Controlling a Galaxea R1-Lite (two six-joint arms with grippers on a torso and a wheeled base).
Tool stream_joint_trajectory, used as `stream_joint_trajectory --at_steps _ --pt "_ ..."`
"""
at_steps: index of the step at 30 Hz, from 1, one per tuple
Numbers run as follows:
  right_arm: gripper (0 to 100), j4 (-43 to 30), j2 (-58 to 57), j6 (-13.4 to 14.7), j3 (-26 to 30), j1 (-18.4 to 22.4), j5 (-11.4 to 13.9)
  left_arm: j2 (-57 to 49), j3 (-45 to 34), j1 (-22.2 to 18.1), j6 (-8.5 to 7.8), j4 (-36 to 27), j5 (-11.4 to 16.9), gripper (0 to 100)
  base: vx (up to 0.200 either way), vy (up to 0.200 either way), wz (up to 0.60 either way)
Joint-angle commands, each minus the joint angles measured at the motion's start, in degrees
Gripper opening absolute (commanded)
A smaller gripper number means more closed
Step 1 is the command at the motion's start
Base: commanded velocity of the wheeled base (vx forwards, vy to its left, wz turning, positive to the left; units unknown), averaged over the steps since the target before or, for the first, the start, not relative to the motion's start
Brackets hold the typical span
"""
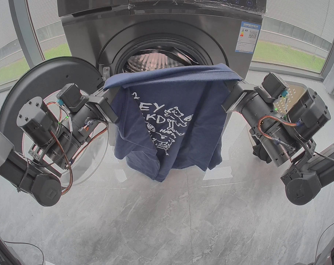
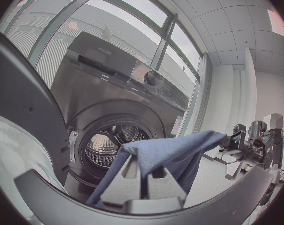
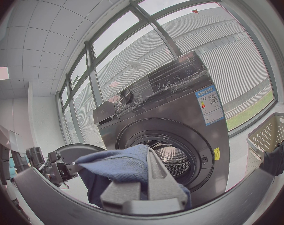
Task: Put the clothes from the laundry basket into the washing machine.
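A navy T-shirt [image 1: 170, 129] with white print hangs stretched between my two grippers, right in front of the washing machine's open drum [image 1: 156, 60]. My left gripper [image 1: 109, 92] is shut on the shirt's left shoulder edge, and my right gripper [image 1: 231, 87] is shut on the right one. In the left wrist view the left gripper [image 2: 144, 172] pinches the blue cloth [image 2: 167, 150] before the drum [image 2: 107, 144]. The right wrist view has the right gripper [image 3: 142, 178] clamped on the cloth [image 3: 117, 163]. The laundry basket [image 3: 267, 132] stands beside the machine with a dark garment [image 3: 278, 157] over its rim.
The machine's round door [image 1: 45, 81] stands swung open on the left, behind my left arm. The beige basket [image 1: 295, 92] sits on the floor at the right, behind my right arm. Grey tiled floor [image 1: 167, 218] lies open in front.
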State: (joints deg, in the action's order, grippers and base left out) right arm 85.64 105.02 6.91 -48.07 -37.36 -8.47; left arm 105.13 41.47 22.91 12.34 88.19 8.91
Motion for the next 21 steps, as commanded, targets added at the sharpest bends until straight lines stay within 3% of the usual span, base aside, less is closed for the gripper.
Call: stream_joint_trajectory --at_steps 1,5,12,13,21 --pt "0 0.1 0.2 0.0 0.2 -1.5 0.1 4.8 -3.2 1.2 0.06 0.2 0.1 0 0.0 0.0 0.0" --pt "0 0.1 -0.1 0.1 0.8 -3.2 0.3 9.7 -5.5 1.8 -0.03 0.6 0.8 0 0.0 0.0 0.0" --pt "0 1.8 1.3 0.1 6.1 -7.3 1.2 22.9 -0.3 3.2 0.06 0.8 2.2 0 0.0 0.0 0.0" --pt "0 1.8 1.4 0.1 6.5 -7.5 1.2 23.8 -0.4 3.5 0.06 0.8 2.1 100 0.0 0.0 0.0" --pt "0 1.5 5.3 0.1 6.1 -8.7 1.0 30.3 0.5 4.8 -0.38 0.8 1.5 100 0.0 0.0 0.0"
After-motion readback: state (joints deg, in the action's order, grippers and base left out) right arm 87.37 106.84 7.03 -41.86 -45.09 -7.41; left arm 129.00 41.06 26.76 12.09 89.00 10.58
